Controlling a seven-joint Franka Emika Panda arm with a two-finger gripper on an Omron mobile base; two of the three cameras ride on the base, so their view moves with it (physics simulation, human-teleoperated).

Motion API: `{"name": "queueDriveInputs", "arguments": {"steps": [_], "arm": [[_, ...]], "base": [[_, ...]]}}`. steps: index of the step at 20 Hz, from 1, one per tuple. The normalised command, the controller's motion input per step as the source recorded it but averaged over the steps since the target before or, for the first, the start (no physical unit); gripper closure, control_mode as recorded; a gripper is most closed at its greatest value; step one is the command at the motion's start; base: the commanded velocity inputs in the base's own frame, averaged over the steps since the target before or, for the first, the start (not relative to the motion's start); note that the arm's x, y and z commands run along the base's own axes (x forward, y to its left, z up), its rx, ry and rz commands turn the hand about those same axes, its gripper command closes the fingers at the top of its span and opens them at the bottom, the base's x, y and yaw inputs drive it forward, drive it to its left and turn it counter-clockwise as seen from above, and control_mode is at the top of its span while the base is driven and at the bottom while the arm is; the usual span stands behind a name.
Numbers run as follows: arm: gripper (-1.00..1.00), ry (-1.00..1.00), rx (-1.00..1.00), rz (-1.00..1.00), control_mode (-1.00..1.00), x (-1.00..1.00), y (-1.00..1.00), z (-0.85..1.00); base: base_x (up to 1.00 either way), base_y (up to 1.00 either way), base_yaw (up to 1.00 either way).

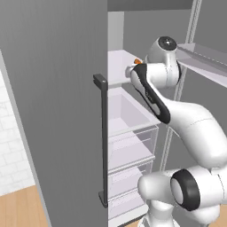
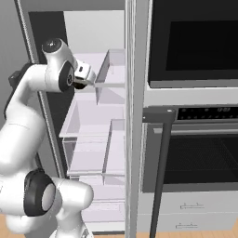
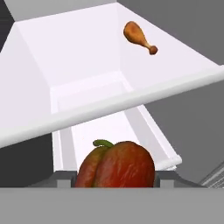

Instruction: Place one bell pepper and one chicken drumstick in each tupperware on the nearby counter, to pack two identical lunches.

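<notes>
Hand view: we see our end effector grasping a red bell pepper; a golden club-shaped chicken drumstick lies beyond on the white fridge shelf.

Two base cameras look from behind the arm, left and right, sharing the open fridge shelf. The hand camera looks closely past the gripper at it.

The bell pepper, low in the hand view, is matt and wrinkled, red mottled with brown. The chicken drumstick at upper right looks matt golden-brown. The fridge shelf is smooth white plastic.
</notes>
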Motion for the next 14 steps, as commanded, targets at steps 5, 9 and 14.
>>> {"name": "queueDriveInputs", "arguments": {"steps": [5,9,14], "arm": [[1.0,0.0,-0.02,0.0,-1.0,-1.0,-0.03,-0.18],[1.0,0.0,-0.03,0.0,-1.0,-1.0,-0.02,-0.22],[1.0,0.0,-0.03,0.01,1.0,-0.6,0.0,-0.14]], "base": [[0.0,0.0,0.0],[0.0,0.0,0.0],[-0.4,0.0,0.01]]}}
